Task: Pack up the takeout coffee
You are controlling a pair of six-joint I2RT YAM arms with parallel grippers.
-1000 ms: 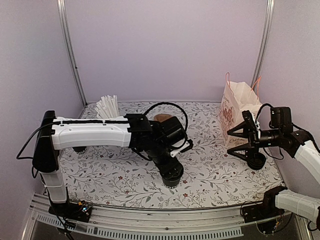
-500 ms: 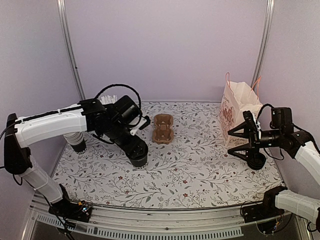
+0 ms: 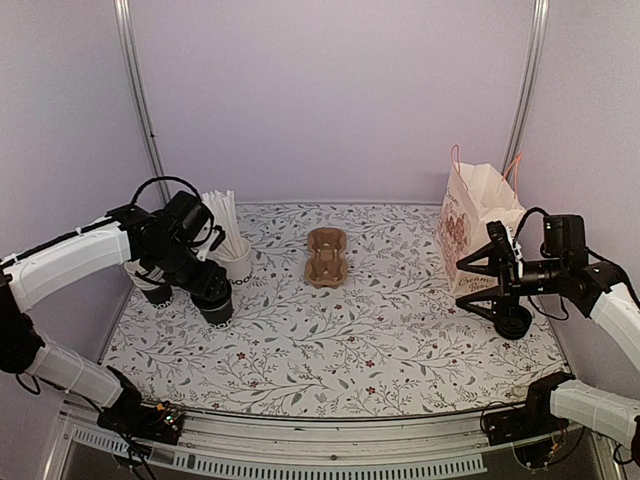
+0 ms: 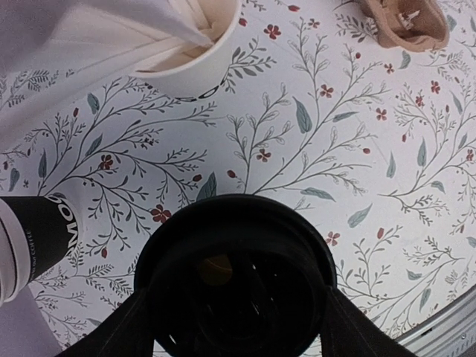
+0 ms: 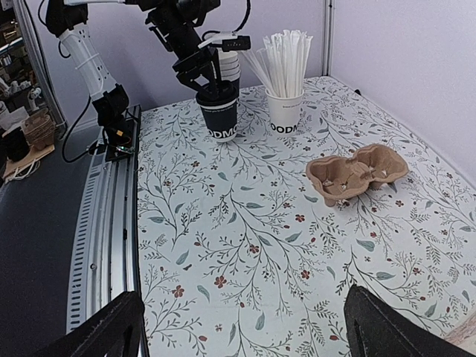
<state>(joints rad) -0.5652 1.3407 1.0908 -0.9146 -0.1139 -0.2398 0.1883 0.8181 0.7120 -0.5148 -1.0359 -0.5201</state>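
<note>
This is a robot test cell in a lab or workshop. Plain lilac wall panels (image 3: 330, 90) framed by aluminium posts (image 3: 137, 100) enclose a floral-print worktop (image 3: 400, 350), which is edged at the bottom of the frame by a metal rail (image 3: 300, 440). At the upper left of the right wrist view, cluttered storage (image 5: 26, 119) stands on a dark floor (image 5: 37, 245) outside the cell.

The takeout coffee (image 4: 234, 268) sits between the jaws of the left gripper (image 4: 235, 316), its round black lid filling the gap — a dark finger (image 4: 119, 335) against each side. Ahead of the jaws stands the white straw holder (image 4: 195, 56); ahead-right, a brown cup carrier (image 4: 405, 22); to their left, a black lettered cup (image 4: 41, 236).
</note>
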